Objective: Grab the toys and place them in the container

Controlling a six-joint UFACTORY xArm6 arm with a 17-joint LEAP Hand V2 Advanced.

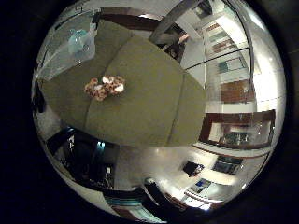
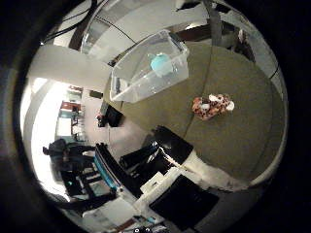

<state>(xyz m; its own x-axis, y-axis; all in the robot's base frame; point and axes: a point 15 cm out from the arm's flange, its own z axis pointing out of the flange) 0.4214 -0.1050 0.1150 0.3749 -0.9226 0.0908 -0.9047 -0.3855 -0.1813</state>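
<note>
Near the palm, white and black parts of the hand reach into the thumb side view, but I cannot tell if its fingers are straight or curled, and nothing is seen in it. The hand seems high above the olive surface, well apart from the brown and white plush toy, which lies alone in the open middle and so looks easy to approach from above. Farther, at the surface's edge, the clear container already holds a teal toy, so I judge the plush toy is the one left.
</note>
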